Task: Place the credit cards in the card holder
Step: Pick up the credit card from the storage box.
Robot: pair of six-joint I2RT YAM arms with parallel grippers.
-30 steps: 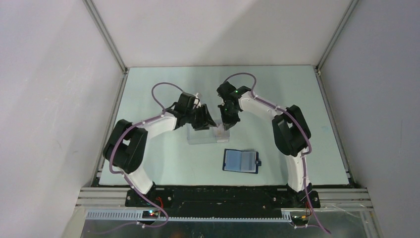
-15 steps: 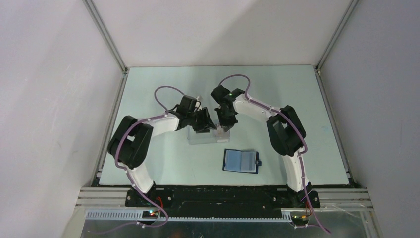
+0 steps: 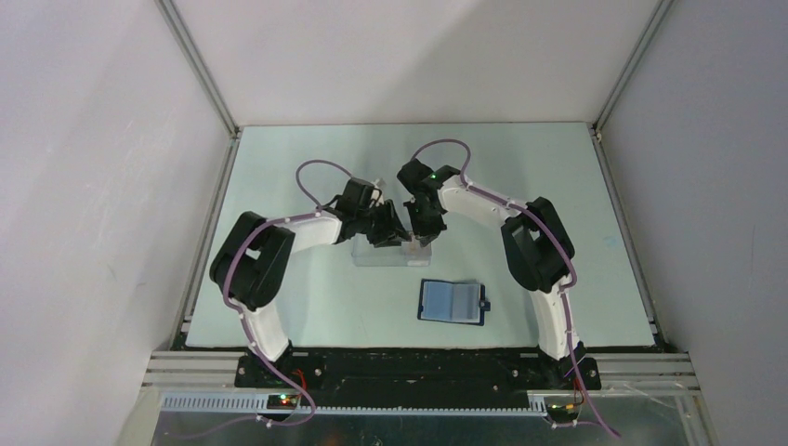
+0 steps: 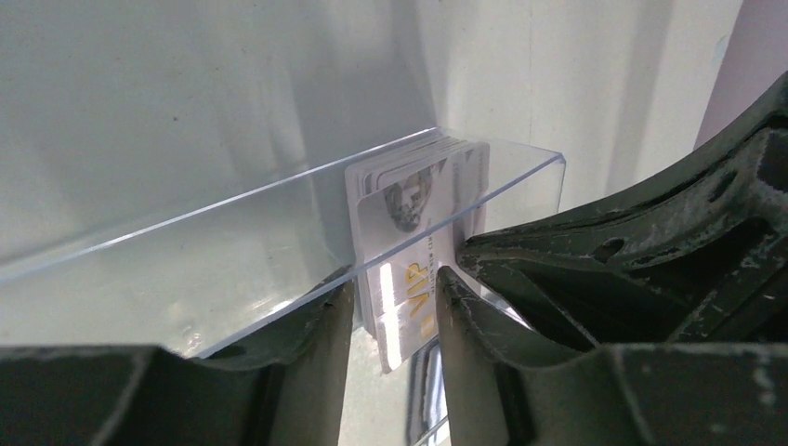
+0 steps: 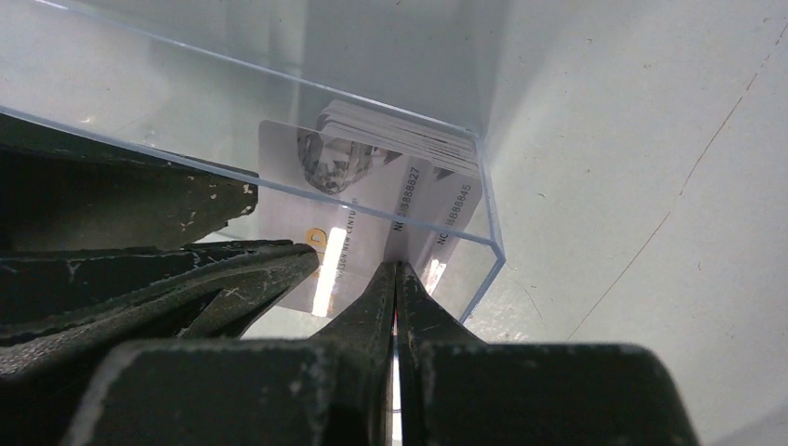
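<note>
- The credit cards [image 4: 418, 200] stand stacked on edge at the 3 o'clock end of the clear tray [image 4: 232, 242], mid-desk [image 3: 325, 307].
- The left gripper [image 4: 392, 307] has its jaws narrow, bracketing the front card [image 4: 409, 269]. Whether they are pinching it, I cannot tell.
- The right gripper [image 5: 397, 279] has its jaws pressed fully together, tip at the stack.
- The card holder [image 3: 452, 302] lies open at the tray's 5 o'clock, apart.

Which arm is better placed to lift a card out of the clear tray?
Left. The left fingers straddle the front card in the clear tray, apart and ready to close; the right fingers are shut beside the stack.
</note>
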